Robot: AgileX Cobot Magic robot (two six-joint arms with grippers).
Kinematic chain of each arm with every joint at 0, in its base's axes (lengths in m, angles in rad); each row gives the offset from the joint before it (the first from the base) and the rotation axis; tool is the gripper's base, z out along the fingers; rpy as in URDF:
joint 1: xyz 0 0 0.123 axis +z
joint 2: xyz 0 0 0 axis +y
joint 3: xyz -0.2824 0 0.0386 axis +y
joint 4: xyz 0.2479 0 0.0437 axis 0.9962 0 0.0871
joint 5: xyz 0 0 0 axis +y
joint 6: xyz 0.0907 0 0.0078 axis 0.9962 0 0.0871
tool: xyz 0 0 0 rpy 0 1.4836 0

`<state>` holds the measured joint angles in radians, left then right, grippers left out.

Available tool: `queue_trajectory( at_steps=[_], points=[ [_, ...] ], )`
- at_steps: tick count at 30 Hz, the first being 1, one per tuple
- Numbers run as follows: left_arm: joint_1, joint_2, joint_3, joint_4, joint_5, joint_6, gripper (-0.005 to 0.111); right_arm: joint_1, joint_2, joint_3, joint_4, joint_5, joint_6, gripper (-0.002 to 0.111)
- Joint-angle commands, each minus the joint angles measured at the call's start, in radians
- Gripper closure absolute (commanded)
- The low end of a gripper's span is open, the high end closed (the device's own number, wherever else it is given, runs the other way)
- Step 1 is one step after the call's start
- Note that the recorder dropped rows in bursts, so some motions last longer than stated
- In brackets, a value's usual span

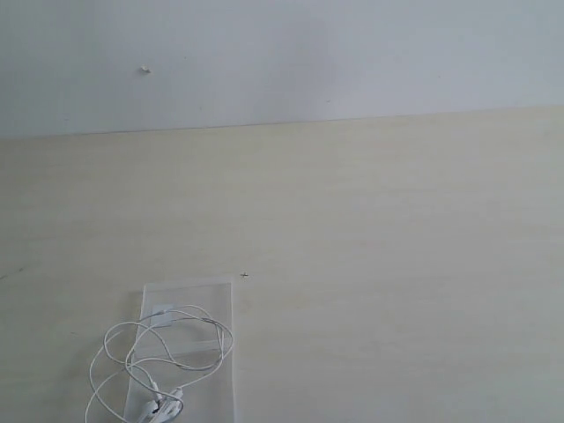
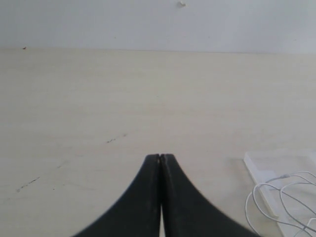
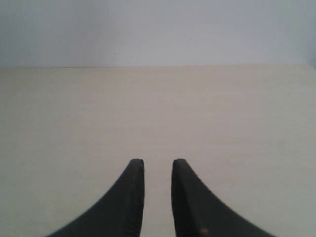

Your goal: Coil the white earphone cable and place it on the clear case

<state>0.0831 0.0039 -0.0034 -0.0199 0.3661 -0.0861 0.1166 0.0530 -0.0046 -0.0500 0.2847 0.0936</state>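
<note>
The white earphone cable [image 1: 163, 357] lies in loose loops at the lower left of the exterior view, resting on the clear case [image 1: 189, 289] with some loops spilling off its left side; its two earbuds [image 1: 167, 405] sit near the bottom edge. In the left wrist view the clear case [image 2: 276, 160] and part of the cable [image 2: 276, 197] show off to one side of my left gripper [image 2: 160, 157], which is shut with nothing between its black fingers. My right gripper [image 3: 158, 162] is open and empty over bare table. Neither gripper shows in the exterior view.
The pale wooden table [image 1: 379, 264] runs back to a plain white wall [image 1: 282, 53]. A few small dark marks [image 2: 116, 138] dot the tabletop in the left wrist view.
</note>
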Motion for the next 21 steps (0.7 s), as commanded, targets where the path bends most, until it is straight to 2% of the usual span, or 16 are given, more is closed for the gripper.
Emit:
queue_trajectory(
  at_steps=[1, 21],
  points=[
    [0.003, -0.004, 0.003, 0.001, -0.008, 0.003, 0.107, -0.005, -0.007, 0.005, 0.011, -0.001, 0.056, 0.087],
    [0.003, -0.004, 0.003, 0.001, -0.008, 0.003, 0.107, -0.005, -0.007, 0.005, 0.011, -0.001, 0.056, 0.087]
  ],
)
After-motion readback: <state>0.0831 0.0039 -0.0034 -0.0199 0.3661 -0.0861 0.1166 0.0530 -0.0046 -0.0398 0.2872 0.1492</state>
